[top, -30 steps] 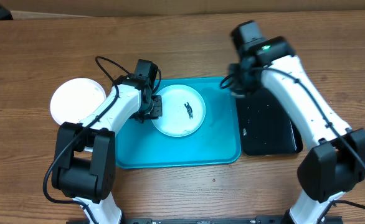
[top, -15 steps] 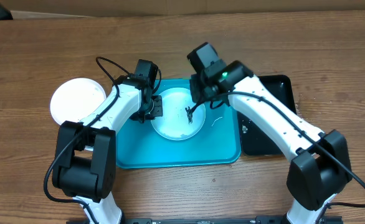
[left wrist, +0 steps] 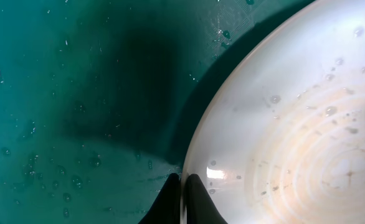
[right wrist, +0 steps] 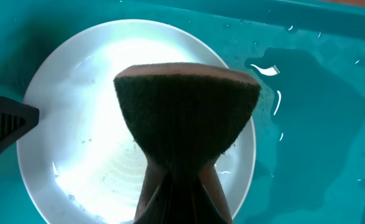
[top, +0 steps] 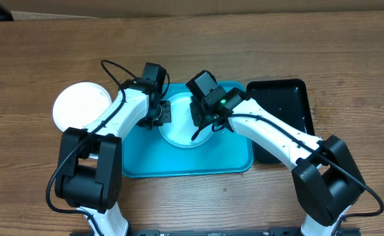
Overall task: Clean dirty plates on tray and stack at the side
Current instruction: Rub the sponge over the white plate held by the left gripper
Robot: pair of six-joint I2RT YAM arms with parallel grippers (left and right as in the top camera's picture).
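Nearest you, the turquoise tray [top: 179, 164] lies on the table [top: 349, 65], and the wet plate [top: 177, 134] sits in the tray's far half. Your left gripper [left wrist: 184, 193] is pinched narrow on that plate's rim at 9 o'clock, while your right gripper [right wrist: 179, 186] is clamped on a dark sponge [right wrist: 185, 106] above the plate's centre and 3 o'clock side; whether the sponge touches the plate cannot be told. Out to the sides, a white plate [top: 80, 106] rests on the table at the tray's 9 o'clock and a black tray [top: 287, 105] lies just beside it at 3 o'clock.
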